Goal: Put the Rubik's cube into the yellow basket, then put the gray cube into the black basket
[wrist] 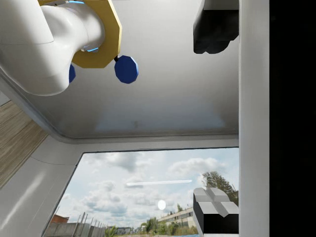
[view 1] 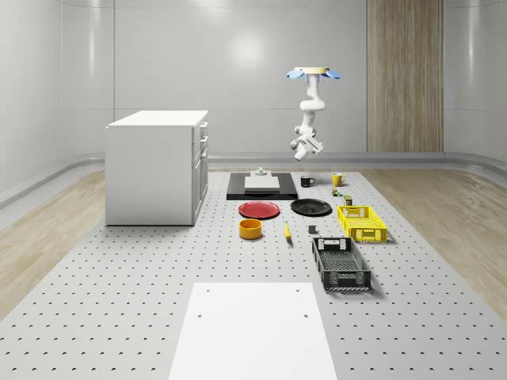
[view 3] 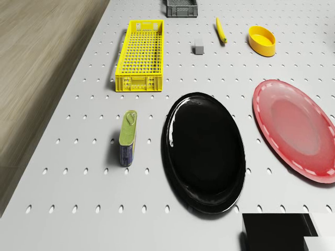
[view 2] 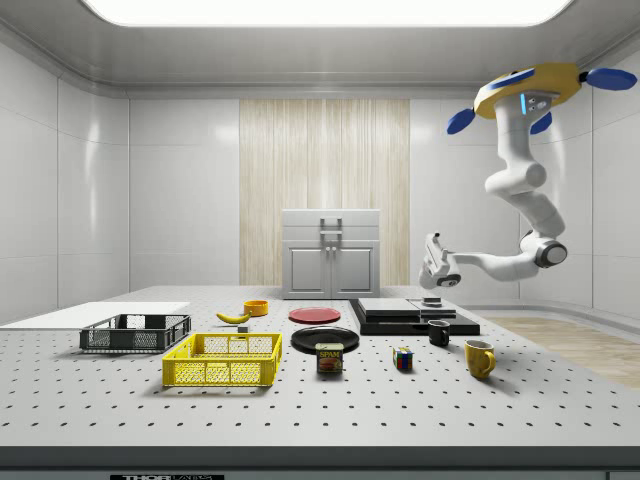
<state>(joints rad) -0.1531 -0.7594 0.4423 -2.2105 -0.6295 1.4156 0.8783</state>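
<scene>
Risk: you descend from high above the black slab (view 2: 415, 318) with a long reach, so sway could knock the Rubik's cube (view 2: 402, 359), small and glossy, just in front of that slab. Yellow basket (view 2: 222, 360) is open mesh. Gripper (wrist: 216, 129) is spread, holding nothing.

The small multicoloured Rubik's cube (view 2: 402, 359) sits upright on the perforated grey bench, right of centre in the side view. The long yellow plastic lattice basket (view 1: 362, 222) lies empty at centre right of the whole-scene view. The small plain gray cube (view 3: 198, 46) rests near the drone view's top. The black mesh basket (view 1: 341, 263) lies empty, below the yellow one.
</scene>
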